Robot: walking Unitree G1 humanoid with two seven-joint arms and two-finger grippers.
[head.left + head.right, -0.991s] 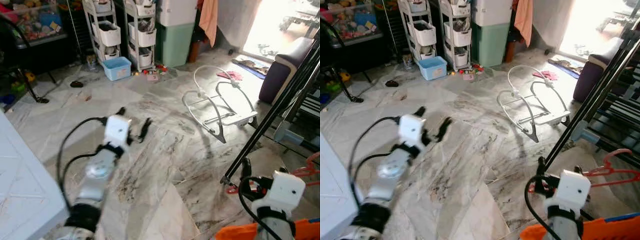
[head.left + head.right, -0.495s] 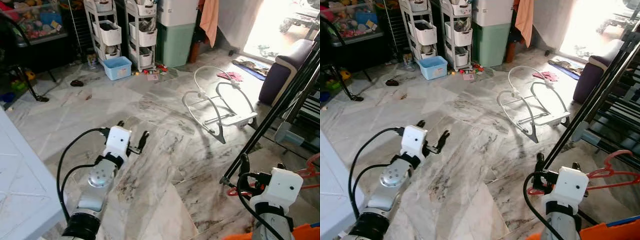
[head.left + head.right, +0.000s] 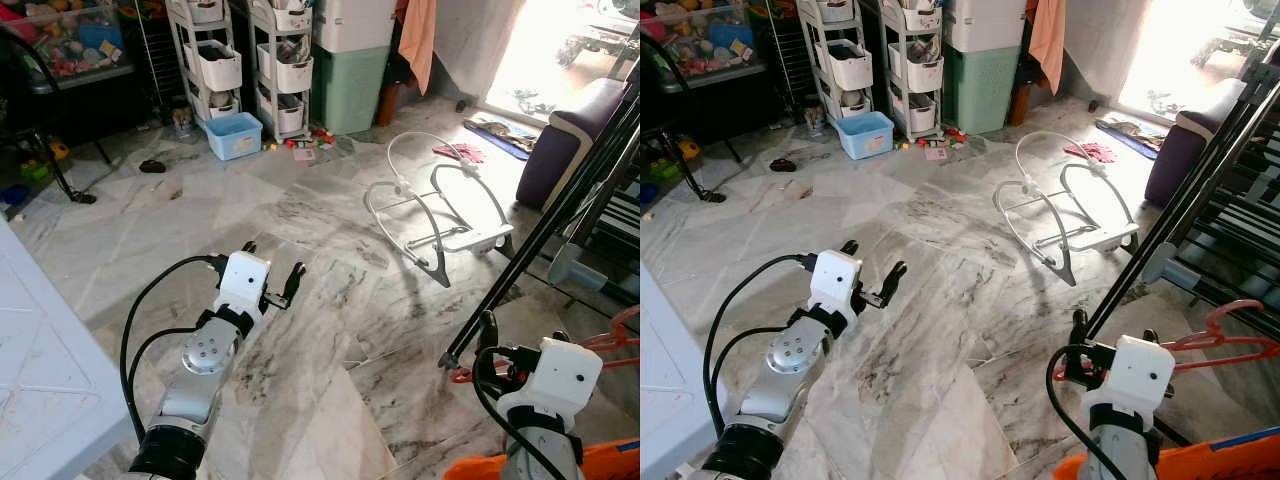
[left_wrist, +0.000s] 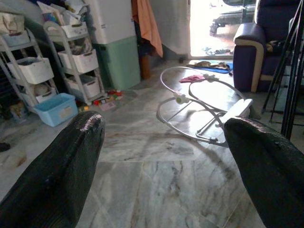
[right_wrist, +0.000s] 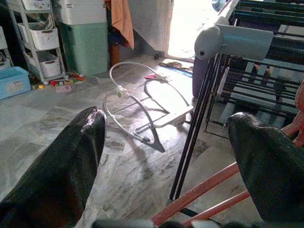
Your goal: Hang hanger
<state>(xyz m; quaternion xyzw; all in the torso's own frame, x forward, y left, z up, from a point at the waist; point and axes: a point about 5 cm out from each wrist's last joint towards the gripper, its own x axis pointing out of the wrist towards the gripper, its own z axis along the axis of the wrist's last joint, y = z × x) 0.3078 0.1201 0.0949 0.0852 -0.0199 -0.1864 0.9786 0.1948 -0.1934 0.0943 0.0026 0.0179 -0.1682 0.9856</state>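
The red hanger [image 3: 1225, 345] lies beyond the right pincer [image 3: 1110, 345], fingers apart; should be lifted gently toward the rack [image 3: 1200, 200]. Left pincer [image 3: 875, 275] is spread empty.

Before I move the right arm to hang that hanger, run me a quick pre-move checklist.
1. Red hanger lies between the right gripper fingers: not ok, it lies beyond them.
2. Fingers closed on it: not ok, they stand wide open.
3. Drying rack close by on the robot's right: ok.
4. Free rail to hook onto: cannot tell.
5. Left gripper open, holding nothing, out over bare floor: ok.
6. Baby bouncer frame stands apart from both arms: ok.
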